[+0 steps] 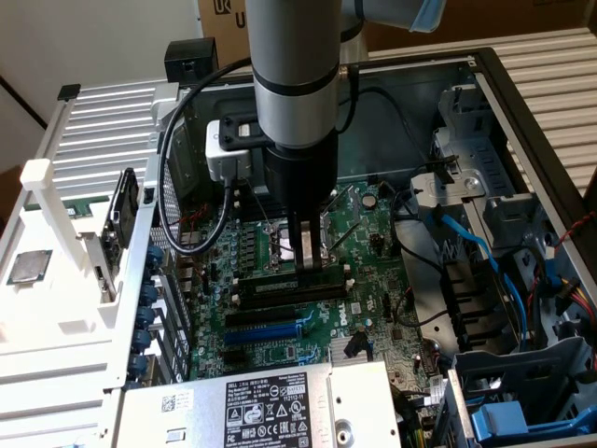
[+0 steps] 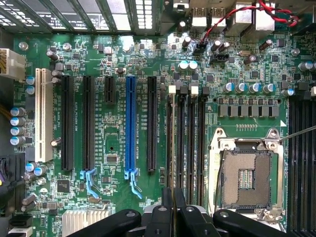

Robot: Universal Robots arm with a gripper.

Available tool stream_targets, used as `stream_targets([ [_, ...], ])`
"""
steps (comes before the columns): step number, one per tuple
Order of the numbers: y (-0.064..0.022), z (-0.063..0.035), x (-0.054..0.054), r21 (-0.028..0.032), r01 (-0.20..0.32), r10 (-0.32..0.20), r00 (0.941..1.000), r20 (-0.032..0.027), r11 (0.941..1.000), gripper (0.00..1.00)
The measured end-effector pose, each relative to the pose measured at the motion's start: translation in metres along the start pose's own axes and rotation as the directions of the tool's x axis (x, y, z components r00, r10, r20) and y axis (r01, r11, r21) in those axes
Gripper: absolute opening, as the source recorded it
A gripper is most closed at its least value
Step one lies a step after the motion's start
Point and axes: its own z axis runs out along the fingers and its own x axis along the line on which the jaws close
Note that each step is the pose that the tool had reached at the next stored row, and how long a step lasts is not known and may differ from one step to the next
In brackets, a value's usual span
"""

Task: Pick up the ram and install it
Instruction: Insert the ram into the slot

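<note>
The ram [image 1: 280,284] stands on edge as a long dark strip along the bank of memory slots [image 2: 186,143], near the middle of the motherboard [image 2: 113,148]. Which of the four slots it sits in I cannot tell. The claw [image 1: 306,263] comes straight down on it at about mid-length. Its fingers [image 2: 167,210] are drawn nearly together, with only a thin slit between them, and look to be pinched on the ram's upper edge.

Just beside the slots, on one side, is the open processor socket [image 2: 246,177] with its bare pin field and metal frame. On the other side lie a black expansion slot [image 2: 152,123], then a blue one [image 2: 130,123], and further off a white one [image 2: 43,113].

The board lies flat in an open computer case [image 1: 522,103]. The grey power supply [image 1: 270,401] sits at the case's near edge in the exterior view. Blue cables [image 1: 466,243] run along the drive bays at the exterior view's right. Outside the case, at the exterior view's left, a white tray [image 1: 56,308] carries a square silver processor chip [image 1: 28,266].
</note>
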Motion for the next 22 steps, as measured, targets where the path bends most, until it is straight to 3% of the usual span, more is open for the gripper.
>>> stream_targets([
  [22,0.0004,0.0018,-0.0005,0.0029,0.006,-0.006,1.0000,-0.0071,1.0000,0.13],
])
